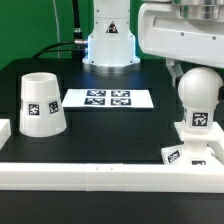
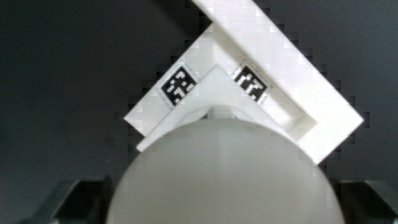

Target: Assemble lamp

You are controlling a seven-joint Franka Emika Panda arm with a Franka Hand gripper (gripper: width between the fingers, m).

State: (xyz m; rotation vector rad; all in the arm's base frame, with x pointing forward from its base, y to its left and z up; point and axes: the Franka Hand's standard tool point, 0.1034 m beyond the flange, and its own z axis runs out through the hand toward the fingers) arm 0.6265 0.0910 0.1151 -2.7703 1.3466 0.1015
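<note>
At table's near edge: white border rail (image 1: 100,176). Just behind, exterior view's right: square base (image 1: 186,152), bulb (image 1: 197,97) upright on it. Gripper (image 2: 217,203) over bulb head, fingers flanking; gripping or slack, cannot tell. Step, likely: seating bulb in base. Farther back, marker board (image 1: 105,98). Shade (image 1: 41,104) well apart, exterior view's left. Next calls for: bulb firm, then fetch shade.
</note>
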